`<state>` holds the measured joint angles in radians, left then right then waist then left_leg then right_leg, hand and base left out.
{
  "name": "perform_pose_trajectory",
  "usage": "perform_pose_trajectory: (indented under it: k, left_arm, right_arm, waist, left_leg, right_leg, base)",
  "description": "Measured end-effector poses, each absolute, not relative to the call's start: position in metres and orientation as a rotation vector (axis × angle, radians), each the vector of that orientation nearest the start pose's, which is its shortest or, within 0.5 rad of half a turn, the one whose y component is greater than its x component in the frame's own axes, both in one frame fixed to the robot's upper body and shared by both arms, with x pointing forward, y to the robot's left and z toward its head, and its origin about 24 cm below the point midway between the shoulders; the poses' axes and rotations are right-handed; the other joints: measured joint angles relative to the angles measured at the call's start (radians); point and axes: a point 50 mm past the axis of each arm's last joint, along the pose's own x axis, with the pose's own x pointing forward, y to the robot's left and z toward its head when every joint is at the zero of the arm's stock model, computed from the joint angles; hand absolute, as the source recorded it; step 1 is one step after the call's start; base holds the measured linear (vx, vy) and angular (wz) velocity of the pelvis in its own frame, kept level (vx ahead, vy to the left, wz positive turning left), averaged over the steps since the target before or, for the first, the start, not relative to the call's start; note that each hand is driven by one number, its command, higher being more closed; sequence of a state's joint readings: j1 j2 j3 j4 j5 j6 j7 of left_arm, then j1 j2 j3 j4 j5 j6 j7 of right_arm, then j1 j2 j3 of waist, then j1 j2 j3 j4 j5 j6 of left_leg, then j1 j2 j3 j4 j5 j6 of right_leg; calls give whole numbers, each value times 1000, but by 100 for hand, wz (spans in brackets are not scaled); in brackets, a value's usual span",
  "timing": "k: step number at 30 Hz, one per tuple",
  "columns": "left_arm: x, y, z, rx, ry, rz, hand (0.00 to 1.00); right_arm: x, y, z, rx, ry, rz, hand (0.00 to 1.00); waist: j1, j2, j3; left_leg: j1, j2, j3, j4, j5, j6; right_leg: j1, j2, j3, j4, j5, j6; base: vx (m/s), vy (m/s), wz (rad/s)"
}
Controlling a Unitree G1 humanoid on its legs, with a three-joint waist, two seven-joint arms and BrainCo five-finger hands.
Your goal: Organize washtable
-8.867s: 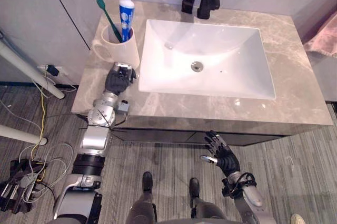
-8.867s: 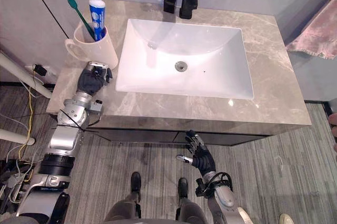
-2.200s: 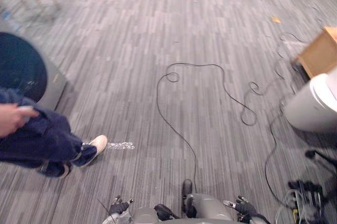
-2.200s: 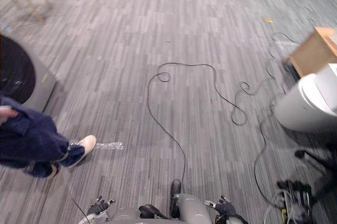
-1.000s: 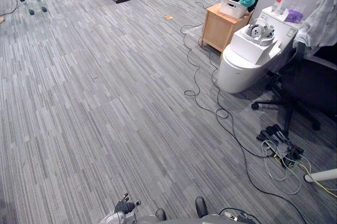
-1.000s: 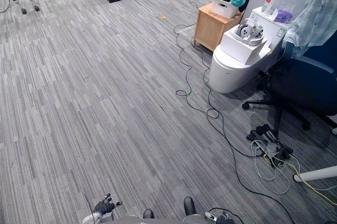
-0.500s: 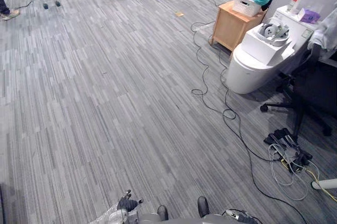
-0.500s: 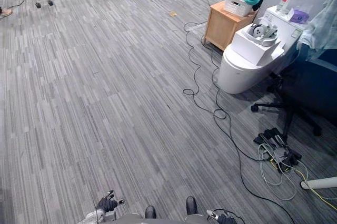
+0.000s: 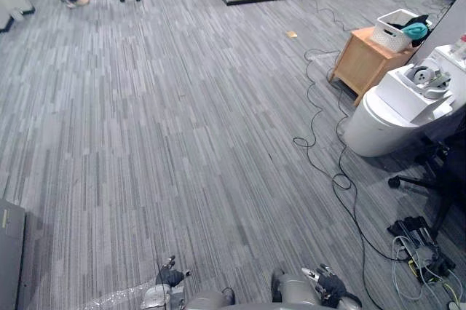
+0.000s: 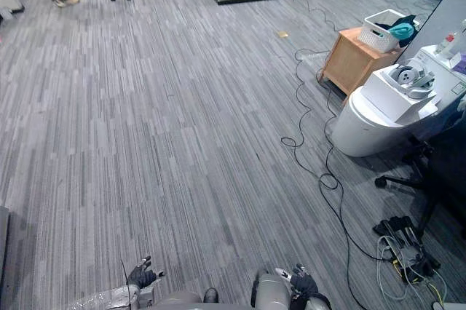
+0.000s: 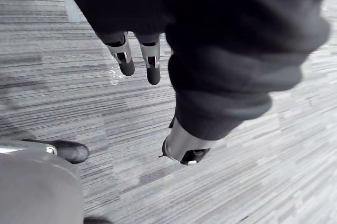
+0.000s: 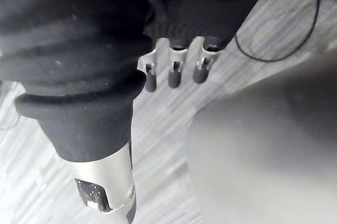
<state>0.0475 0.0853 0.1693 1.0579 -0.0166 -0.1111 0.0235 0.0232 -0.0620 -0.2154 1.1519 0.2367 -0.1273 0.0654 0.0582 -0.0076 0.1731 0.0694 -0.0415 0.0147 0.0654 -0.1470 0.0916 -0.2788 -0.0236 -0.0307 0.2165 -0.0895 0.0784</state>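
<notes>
left hand [image 9: 172,277] and right hand [image 9: 327,287] are hanging low, fingers relaxed, holding nothing; likely idling, facing open floor [image 9: 182,128]

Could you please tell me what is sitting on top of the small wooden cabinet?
A white basket stands on the wooden cabinet, holding a teal item and a dark item beside it. The basket's walls hide whatever lies deeper inside.

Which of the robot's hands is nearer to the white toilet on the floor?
Right. The right hand hangs at the robot's right side, the toilet ahead and further right of it; the left hand hangs on the other side, farther off.
</notes>
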Motion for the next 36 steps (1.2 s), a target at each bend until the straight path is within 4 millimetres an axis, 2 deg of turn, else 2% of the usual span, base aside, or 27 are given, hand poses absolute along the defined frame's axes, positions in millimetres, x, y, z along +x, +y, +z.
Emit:
perform_pose_trajectory:
  k: [1,3,4,5,6,7,8,9,11,12,14,15,16,17,18,20,21,22,24,25,26,27,29,31,32,33,36]
  left_arm:
    - [110,208,-154,18,1001,231,0]
    - [106,209,-156,12,1018,244,0]
    - [102,209,-157,-3,1024,262,0]
    - [98,210,-158,-22,1032,286,0]
    - [96,209,-158,-35,1036,293,0]
    - [95,208,-158,-46,1033,300,0]
    - [96,207,-158,-58,1028,306,0]
    - [96,206,-158,-80,1027,320,0]
    - [95,204,-159,-135,1020,358,0]
    - [97,203,-158,-144,1012,360,0]
    - [107,196,-157,-161,988,338,0]
    - [113,194,-154,-152,966,316,0]
    - [114,192,-154,-141,962,299,0]
    - [114,190,-154,-139,964,291,0]
    - [113,186,-155,-156,969,294,0]
    - [113,190,-155,-145,967,298,0]
    - [113,194,-154,-141,966,305,0]
    - [113,198,-154,-133,964,310,0]
    - [112,201,-153,-127,963,316,0]
    - [112,203,-153,-123,963,316,0]
    - [113,204,-153,-119,961,316,0]
    - [112,204,-153,-119,962,316,0]
    - [112,200,-154,-127,965,314,0]
    - [111,198,-154,-134,969,315,0]
    - [109,200,-155,-135,972,324,0]
    - [108,200,-155,-139,976,331,0]
    - [108,202,-156,-151,980,351,0]
  right_arm:
    - [105,-196,-160,300,990,-334,0]
    - [104,-196,-161,325,987,-355,0]
    - [102,-196,-161,338,990,-372,0]
    - [100,-196,-162,340,998,-377,0]
    - [100,-197,-162,337,998,-378,0]
    - [98,-198,-162,328,1005,-373,0]
    - [98,-200,-162,320,1007,-373,0]
    - [97,-203,-162,309,1012,-373,0]
    - [95,-204,-163,297,1030,-370,0]
    - [95,-204,-163,288,1032,-365,0]
    - [95,-206,-162,286,1030,-374,0]
    - [95,-206,-162,287,1030,-372,0]
    - [95,-206,-162,287,1030,-373,0]
    - [95,-207,-162,282,1030,-374,0]
    - [94,-210,-162,267,1035,-372,0]
    - [92,-200,-164,284,1049,-351,0]
    - [92,-198,-165,289,1050,-350,0]
    - [90,-194,-166,300,1059,-349,0]
    - [85,-188,-167,316,1073,-350,0]
    - [86,-186,-167,325,1071,-351,0]
    - [86,-186,-167,328,1069,-353,0]
    - [86,-186,-167,330,1068,-354,0]
    - [94,-194,-164,318,1036,-362,0]
    - [96,-195,-164,320,1029,-364,0]
    - [97,-195,-163,314,1027,-358,0]
    - [98,-194,-163,308,1027,-351,0]
    - [105,-200,-161,304,1009,-359,0]
  waist:
    - [-17,-3,-1]
    - [-31,-8,-3]
    - [-43,-12,-11]
    - [-40,-12,-22]
    - [-37,-8,-30]
    - [-29,1,-38]
    - [-13,24,-35]
    - [-10,33,-36]
    - [-17,36,-32]
    - [-17,32,-30]
    - [-15,6,-20]
    - [-14,1,-20]
    - [-14,-4,-20]
    - [-14,8,-26]
    - [-8,25,-30]
    - [-10,2,-26]
    - [-9,-8,-25]
    - [-2,-31,-30]
    - [11,-52,-41]
    - [9,-67,-44]
    - [10,-71,-43]
    - [8,-68,-41]
    - [6,-41,-24]
    - [3,-27,-14]
    - [1,-29,-15]
    - [5,-30,-16]
    - [4,-13,-9]
  left_leg:
    - [12,0,-22,-6,-6,-10]
    - [51,0,-54,-1,-31,-39]
    - [72,2,-81,20,-66,-62]
    - [82,17,-91,60,-105,-109]
    - [68,30,-88,105,-118,-126]
    - [8,46,-63,239,-135,-155]
    - [-58,79,-22,414,-157,-207]
    - [-86,98,3,488,-161,-223]
    - [-132,176,90,624,-165,-214]
    - [-139,189,105,626,-169,-208]
    - [-171,197,130,545,-173,-200]
    - [-183,178,124,399,-167,-201]
    - [-193,157,113,227,-138,-217]
    - [-193,152,98,147,-90,-217]
    - [-193,140,101,105,48,-148]
    - [-180,108,123,94,49,-146]
    - [-174,101,141,94,41,-133]
    - [-160,93,172,88,28,-113]
    - [-154,89,209,90,-3,-99]
    - [-154,82,228,90,-22,-91]
    - [-150,75,240,89,-35,-84]
    - [-146,73,245,88,-40,-79]
    - [-105,69,248,68,-42,-70]
    - [-63,60,233,58,-36,-50]
    - [-43,60,226,53,-37,-49]
    - [-39,61,222,51,-37,-49]
    - [-35,94,195,37,-46,-66]
  right_leg:
    - [4,18,6,-75,32,-14]
    - [13,29,17,-75,60,-50]
    - [25,25,11,-52,76,-60]
    - [43,31,-4,-29,126,-88]
    - [52,43,-15,-24,114,-95]
    - [78,55,-24,-35,98,-112]
    - [107,74,-21,-53,91,-124]
    - [125,84,-21,-64,88,-129]
    - [227,88,-34,-102,76,-146]
    - [247,81,-40,-107,76,-147]
    - [282,40,-48,-114,75,-146]
    - [288,10,-51,-113,72,-141]
    - [290,-20,-48,-113,50,-106]
    - [289,-24,-47,-114,37,-86]
    - [293,-32,-35,-120,5,-46]
    - [288,-67,-12,-116,0,-39]
    - [286,-75,8,-115,2,-36]
    - [282,-85,35,-116,6,-30]
    - [264,-91,66,-114,11,-19]
    - [247,-101,69,-95,3,2]
    - [222,-110,70,-53,-11,24]
    - [203,-112,70,-17,-15,30]
    - [106,-117,57,222,-16,37]
    - [60,-139,49,371,-38,55]
    - [57,-147,30,377,-75,60]
    - [49,-153,16,366,-86,57]
    - [-12,-162,-26,215,-80,52]
  base:
    - [403,-39,44]
    - [431,-73,65]
    - [536,-116,73]
    - [556,-128,66]
    - [521,-127,42]
    - [496,-121,8]
    - [475,-113,-3]
    - [464,-90,-13]
    - [391,-45,10]
    - [299,1,28]
    - [220,65,25]
    - [190,161,21]
    - [174,189,16]
    - [162,222,-5]
    - [144,179,-14]
    - [137,193,-21]
    - [96,226,-45]
    - [56,182,-55]
    - [52,150,-69]
    - [57,146,-64]
    - [47,109,-43]
    - [60,107,-33]
    - [78,132,-8]
    - [117,96,34]
    - [144,51,44]
    - [154,9,39]
    - [239,-102,22]
